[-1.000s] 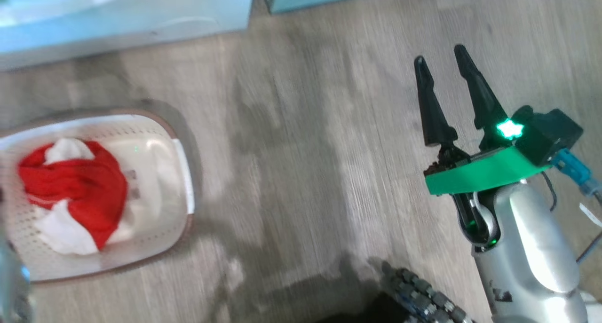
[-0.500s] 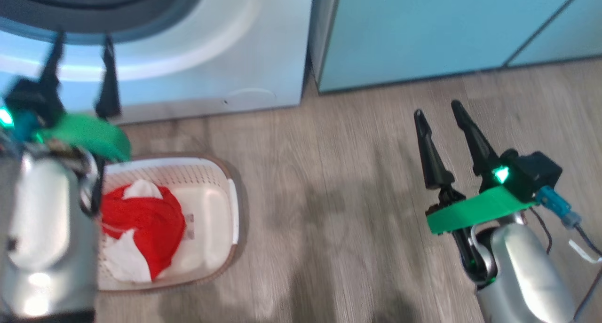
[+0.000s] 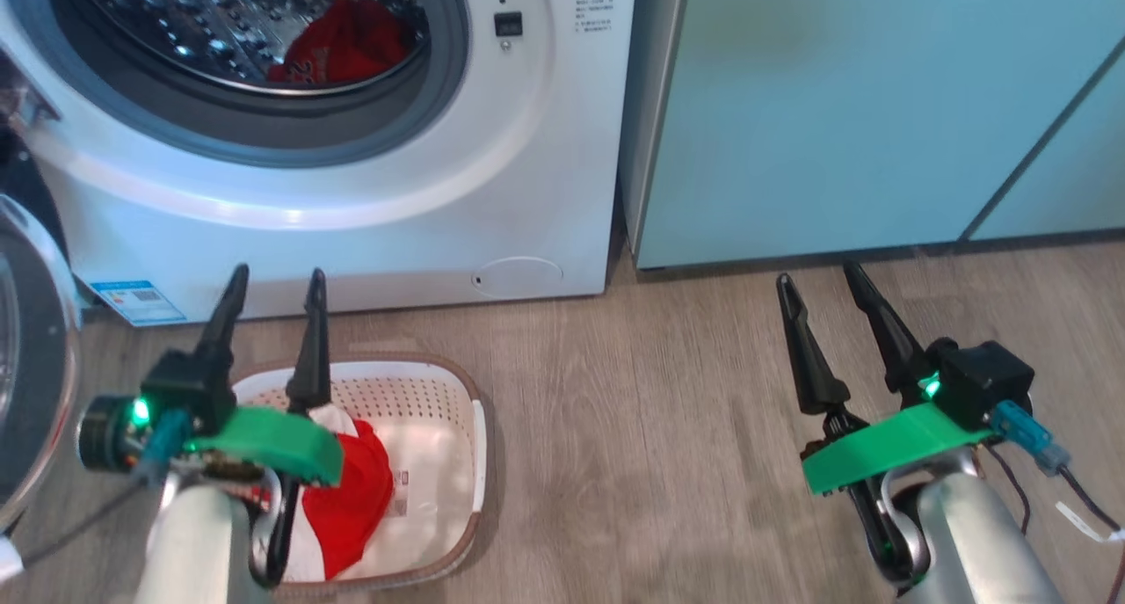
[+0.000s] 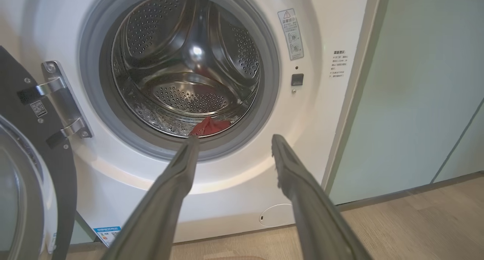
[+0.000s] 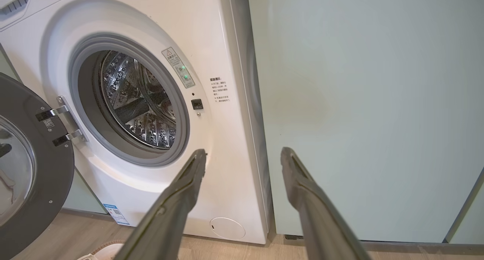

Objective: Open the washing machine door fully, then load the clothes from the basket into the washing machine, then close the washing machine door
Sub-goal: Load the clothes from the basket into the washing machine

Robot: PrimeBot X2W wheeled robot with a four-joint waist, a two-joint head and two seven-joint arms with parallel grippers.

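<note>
We see the clothes (image 3: 356, 498), red and white, heaped in the basket (image 3: 479, 437), which sits on the floor (image 3: 633, 428) just in front of the washing machine (image 3: 492, 173). Another red garment (image 3: 347, 46) lies inside the machine's drum (image 4: 181, 63). Our left gripper (image 3: 278, 272) hangs over the basket, fingers spread and empty, the clothes beneath its wrist. The washing machine door (image 3: 35, 384) stands swung open on the machine's hinge side. Our right gripper (image 3: 816, 273), also spread and empty, hovers off the machine's other corner, before the teal cabinet (image 3: 835, 103).
</note>
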